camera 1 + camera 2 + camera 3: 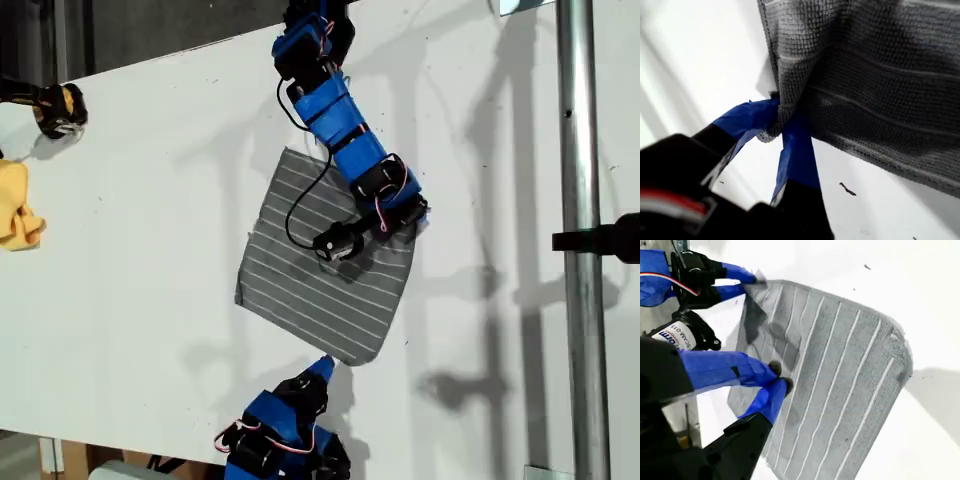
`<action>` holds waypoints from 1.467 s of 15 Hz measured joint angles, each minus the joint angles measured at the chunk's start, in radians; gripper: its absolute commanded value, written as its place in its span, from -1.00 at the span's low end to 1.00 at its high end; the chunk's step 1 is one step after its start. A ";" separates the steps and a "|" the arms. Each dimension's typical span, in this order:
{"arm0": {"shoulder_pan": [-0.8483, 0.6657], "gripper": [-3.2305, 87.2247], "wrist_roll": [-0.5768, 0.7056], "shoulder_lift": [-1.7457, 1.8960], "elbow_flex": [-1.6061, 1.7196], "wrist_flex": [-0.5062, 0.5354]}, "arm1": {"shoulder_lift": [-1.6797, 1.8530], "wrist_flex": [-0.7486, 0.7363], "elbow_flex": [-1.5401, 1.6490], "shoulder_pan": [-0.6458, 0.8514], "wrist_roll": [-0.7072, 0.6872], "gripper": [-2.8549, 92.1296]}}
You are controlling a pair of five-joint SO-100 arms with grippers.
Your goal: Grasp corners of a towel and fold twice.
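towel [325, 275] is dark grey with thin white parallel stripes. table [150, 230] is plain white. both arms are bright blue with black bits and red/white wires; first gripper [781, 116] has blue fingers. yellow cloth [18, 206] at the exterior view's left edge.

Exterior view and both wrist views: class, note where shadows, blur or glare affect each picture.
Exterior view: sharp, arm shadows fall across the white table. First wrist view: the black gripper body is blurred, the grey striped towel in focus. Second wrist view: table glare washes out the far edge.
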 measured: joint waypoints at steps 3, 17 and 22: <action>0.006 -0.21 0.043 -0.025 -0.009 0.025 | 0.000 -0.005 0.000 0.000 0.000 -0.94; 0.032 -0.15 0.089 -0.296 0.031 -0.057 | 0.002 -0.017 0.014 0.000 0.000 -0.94; 0.025 -0.17 0.044 -0.411 0.172 -0.169 | 0.003 -0.017 0.017 0.000 0.000 -0.94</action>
